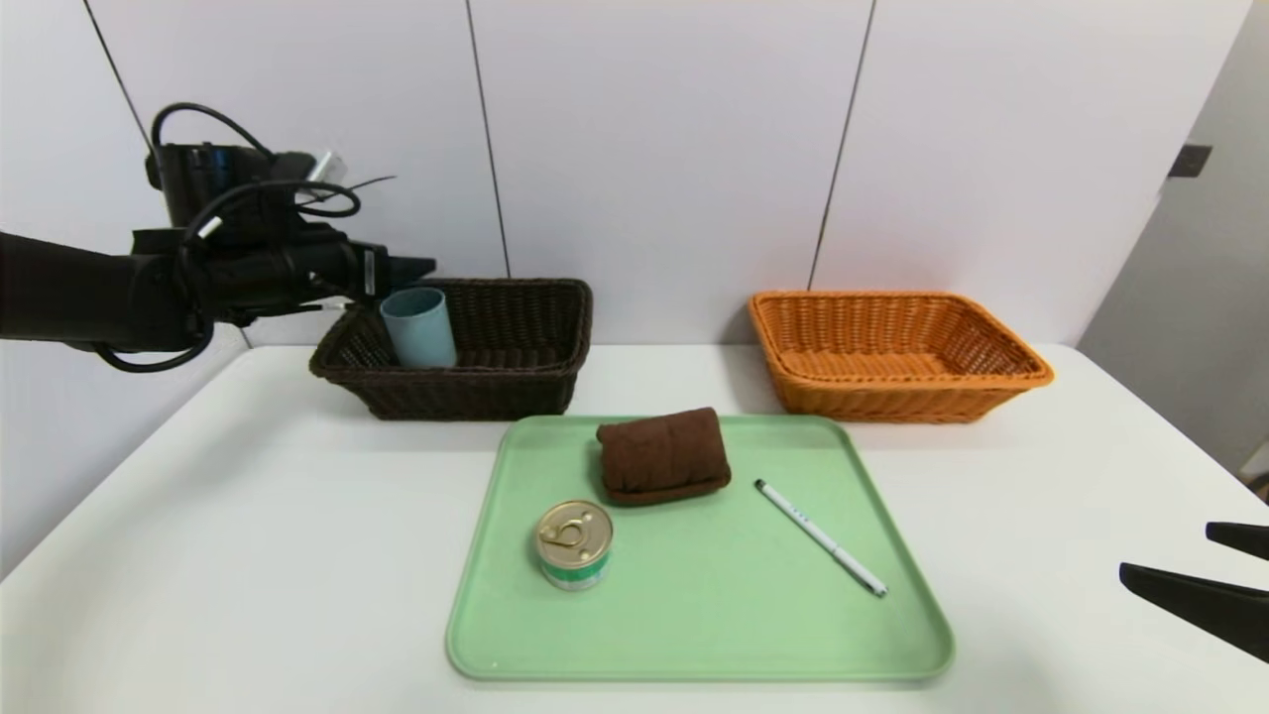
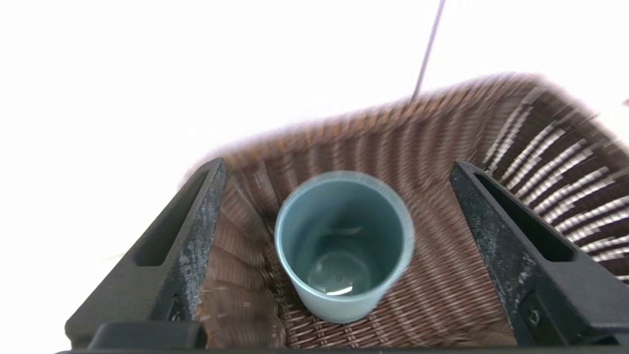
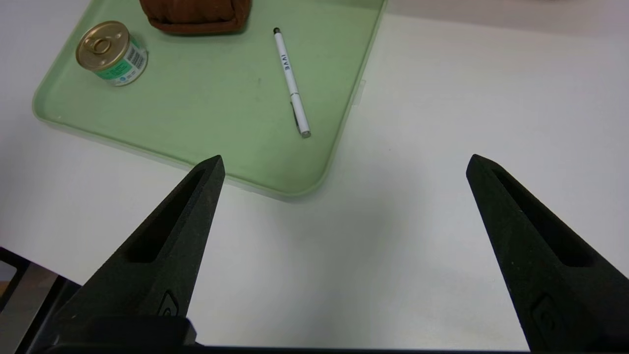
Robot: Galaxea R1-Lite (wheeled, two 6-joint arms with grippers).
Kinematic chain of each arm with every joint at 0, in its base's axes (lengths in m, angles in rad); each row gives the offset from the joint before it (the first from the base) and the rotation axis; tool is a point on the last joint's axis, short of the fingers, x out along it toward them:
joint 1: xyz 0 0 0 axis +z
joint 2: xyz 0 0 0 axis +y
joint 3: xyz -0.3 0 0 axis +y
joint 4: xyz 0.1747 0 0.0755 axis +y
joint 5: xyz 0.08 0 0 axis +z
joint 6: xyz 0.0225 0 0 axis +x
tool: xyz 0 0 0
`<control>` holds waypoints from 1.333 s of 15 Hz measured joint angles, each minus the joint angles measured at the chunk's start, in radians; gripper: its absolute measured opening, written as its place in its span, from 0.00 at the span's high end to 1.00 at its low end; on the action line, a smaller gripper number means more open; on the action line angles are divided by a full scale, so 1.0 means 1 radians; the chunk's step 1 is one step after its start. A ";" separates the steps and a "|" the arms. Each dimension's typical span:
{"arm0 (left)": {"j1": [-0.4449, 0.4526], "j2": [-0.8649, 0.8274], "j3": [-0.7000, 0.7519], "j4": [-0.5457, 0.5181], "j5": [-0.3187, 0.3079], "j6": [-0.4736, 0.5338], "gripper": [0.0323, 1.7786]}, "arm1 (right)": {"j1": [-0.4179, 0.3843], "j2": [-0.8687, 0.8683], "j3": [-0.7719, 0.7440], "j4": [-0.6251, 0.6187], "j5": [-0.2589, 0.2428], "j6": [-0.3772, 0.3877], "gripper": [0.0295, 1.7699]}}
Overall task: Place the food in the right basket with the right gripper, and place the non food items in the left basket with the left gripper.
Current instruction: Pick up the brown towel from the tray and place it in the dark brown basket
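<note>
The blue-grey cup [image 1: 418, 327] stands in the left part of the dark brown left basket [image 1: 516, 382], leaning slightly. My left gripper [image 1: 411, 266] hovers just above it, open. In the left wrist view the cup [image 2: 344, 246] rests on the basket's woven floor [image 2: 442, 305], and the left gripper [image 2: 338, 163] has both fingers well clear of it. On the green tray [image 1: 694, 625] lie the tin can of food [image 1: 574, 543], the folded brown cloth [image 1: 662, 454] and the white pen [image 1: 821, 537]. My right gripper [image 1: 1168, 550] [image 3: 345, 158] hangs open and empty over the table's right side.
The orange right basket [image 1: 897, 392] stands at the back right, near the wall, with nothing in it. The right wrist view shows the tray's corner [image 3: 304, 182], the can [image 3: 112, 53], the cloth [image 3: 196, 14], the pen [image 3: 291, 81] and the table's near edge.
</note>
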 joint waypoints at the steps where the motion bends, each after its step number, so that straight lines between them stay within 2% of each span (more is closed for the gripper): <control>1: -0.001 -0.039 0.009 0.001 0.000 0.001 0.09 | -0.001 -0.002 0.001 0.000 0.001 0.000 0.04; 4: -0.028 -0.141 0.020 0.009 0.000 0.004 0.07 | -0.001 -0.008 0.001 0.000 0.003 0.019 0.04; 6: -0.084 -0.188 0.027 0.017 0.000 0.004 0.07 | -0.001 -0.015 0.005 0.000 0.003 0.020 0.04; 9: -0.230 -0.222 0.063 0.017 0.003 -0.014 0.06 | -0.001 -0.026 0.010 0.000 0.001 0.020 0.04; 14: -0.534 -0.189 0.112 0.017 -0.005 -0.042 0.05 | -0.001 -0.040 0.017 -0.001 0.000 0.020 0.04; 15: -0.574 -0.165 0.106 0.022 -0.017 -0.023 0.05 | -0.001 -0.042 0.016 -0.001 0.000 0.020 0.04; 18: -0.633 -0.116 0.092 0.069 -0.112 0.081 0.05 | -0.001 -0.043 0.016 -0.002 0.000 0.020 0.04; 20: -0.648 -0.086 0.090 0.097 -0.124 0.144 0.05 | -0.001 -0.043 0.016 -0.001 0.001 0.020 0.04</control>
